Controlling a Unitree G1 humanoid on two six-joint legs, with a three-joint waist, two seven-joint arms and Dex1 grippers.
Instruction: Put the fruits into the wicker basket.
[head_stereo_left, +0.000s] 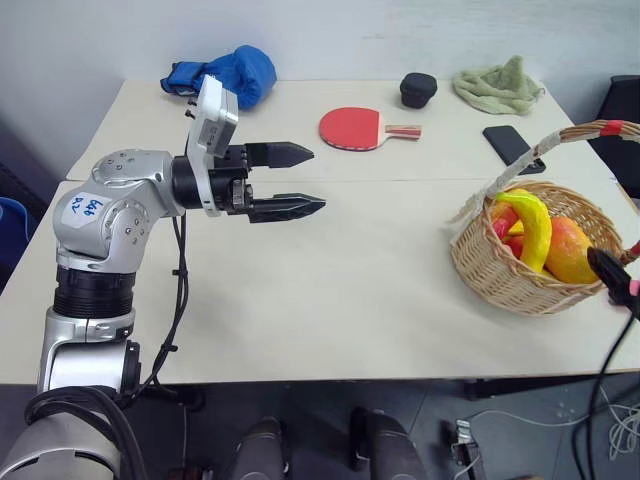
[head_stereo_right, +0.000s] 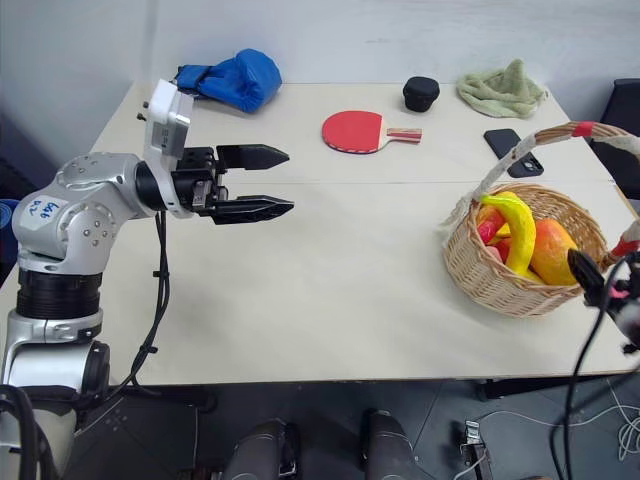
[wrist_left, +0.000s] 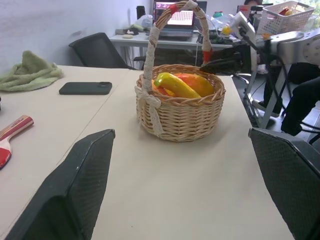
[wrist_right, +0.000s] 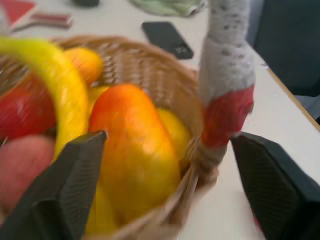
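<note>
Pale tabletop (head_stereo_left: 330, 300): wicker basket (head_stereo_left: 500, 275) standing near right edge, upright, holding banana (head_stereo_left: 535, 228), mango (head_stereo_left: 568, 250) and red fruit pieces. Left pincer (head_stereo_left: 300, 181) raised over tabletop, fingers apart, empty, well apart from basket. Right pincer (wrist_right: 170, 190) just beside basket rim at handle base, fingers apart, gripping nothing. Red paddle (head_stereo_left: 352, 128), black phone (head_stereo_left: 512, 147), green cloth (head_stereo_left: 498, 86) lying behind.

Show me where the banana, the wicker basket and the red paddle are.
banana (head_stereo_left: 535, 228): left eye view, middle of its curve.
wicker basket (head_stereo_left: 490, 268): left eye view, front woven wall.
red paddle (head_stereo_left: 350, 128): left eye view, centre of blade.
</note>
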